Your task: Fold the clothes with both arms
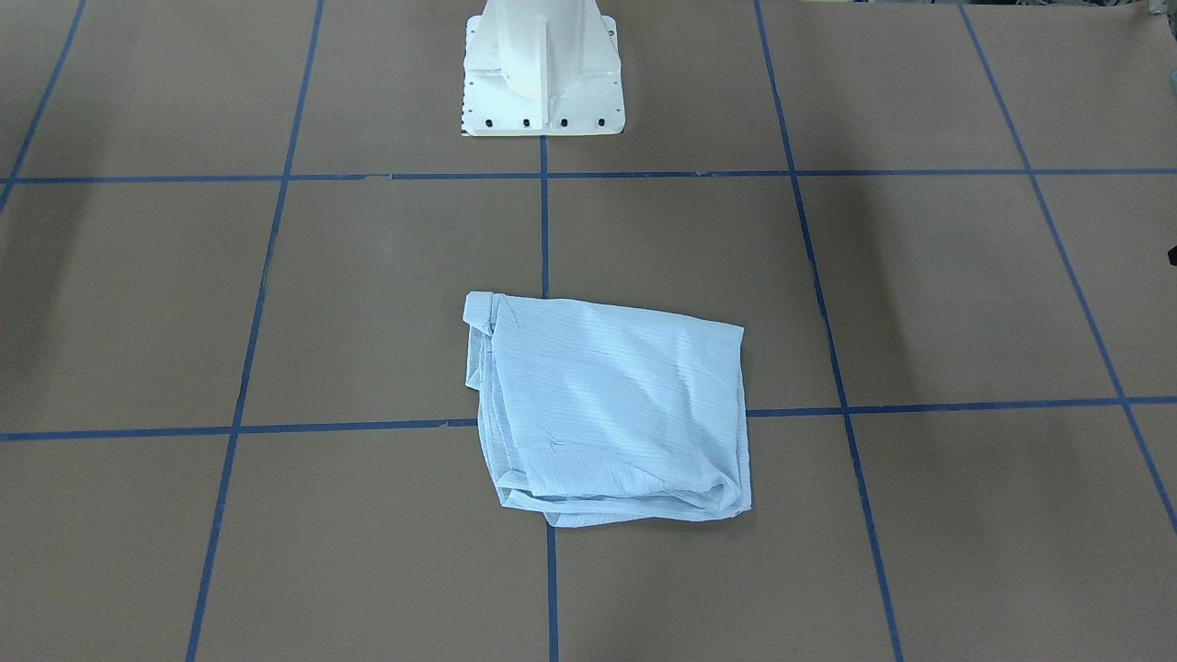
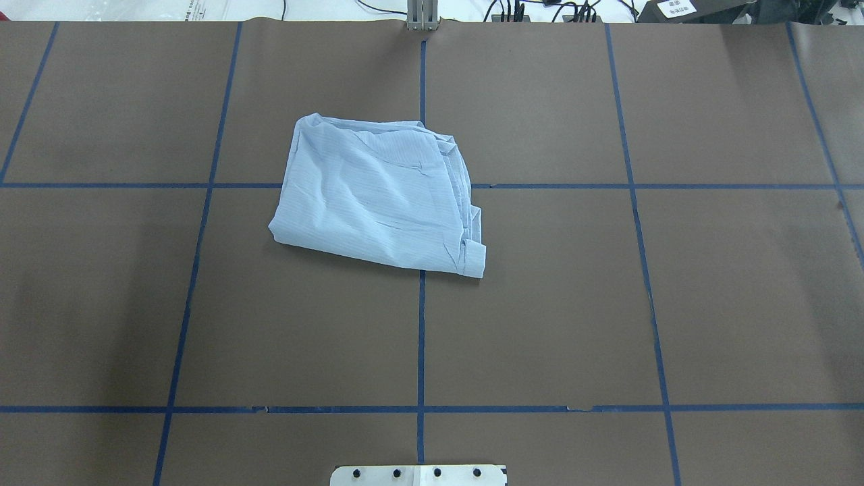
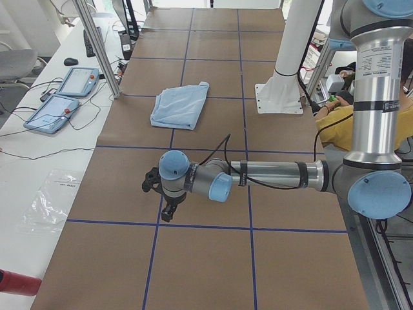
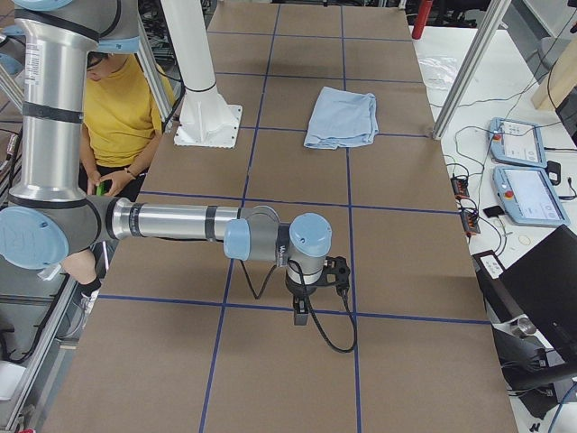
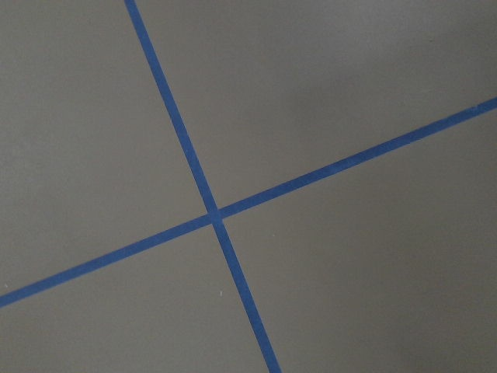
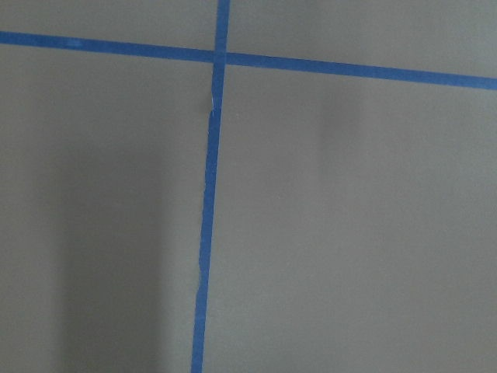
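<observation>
At the robot's left end of the table (image 2: 675, 304), the left arm (image 3: 271, 174), a smooth silver-grey tube with rounded light-blue joint caps and a looping black cable, stretches out low over the matte brown paper covering. Its black left gripper (image 3: 168, 213) points down at the surface, and whether its fingers are apart or together cannot be told. Its wrist camera sees only flat paper and a crossing of blue tape (image 5: 216, 214). Further along, the shirt (image 2: 378, 196) lies alone, well apart from both arms, as a rough four-sided bundle folded into several soft layers. It is thin, light-blue cloth with faint pinstripes and shallow creases. It sits mostly left of the centre tape line in the overhead view, astride one cross line, with stacked edges showing along its right side and a small doubled-over tab (image 2: 474, 260) at its near right corner. The white pedestal (image 1: 542, 74), a flared metal base with bolt holes, stands at the robot's edge, clear of the cloth. At the right end the right arm (image 4: 180, 221) reaches out likewise, and its right gripper (image 4: 300, 316) hangs just above a tape line, with the state of its fingers not discernible. A person in a yellow top (image 4: 117, 117) sits behind that arm.
</observation>
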Robot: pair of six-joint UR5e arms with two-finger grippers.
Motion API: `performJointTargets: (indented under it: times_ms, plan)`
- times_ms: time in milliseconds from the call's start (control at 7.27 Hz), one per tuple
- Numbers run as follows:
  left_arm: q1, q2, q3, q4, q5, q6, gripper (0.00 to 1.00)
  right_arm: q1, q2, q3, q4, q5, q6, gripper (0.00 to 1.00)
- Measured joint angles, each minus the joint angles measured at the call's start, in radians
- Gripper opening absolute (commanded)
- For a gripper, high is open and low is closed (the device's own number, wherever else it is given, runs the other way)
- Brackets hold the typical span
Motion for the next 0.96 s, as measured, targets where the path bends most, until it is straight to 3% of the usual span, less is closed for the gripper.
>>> performJointTargets:
  times_ms: [412, 962]
  plan:
    - [-0.037, 0.017, -0.065, 0.157, 0.002, 0.042, 1.0, 0.0, -0.002, 0.002, 0.0, 0.004, 0.0, 1.0]
    - [-0.077, 0.035, -0.07, 0.174, 0.0, 0.073, 1.0, 0.0, -0.001, 0.004, 0.0, 0.005, 0.0, 1.0]
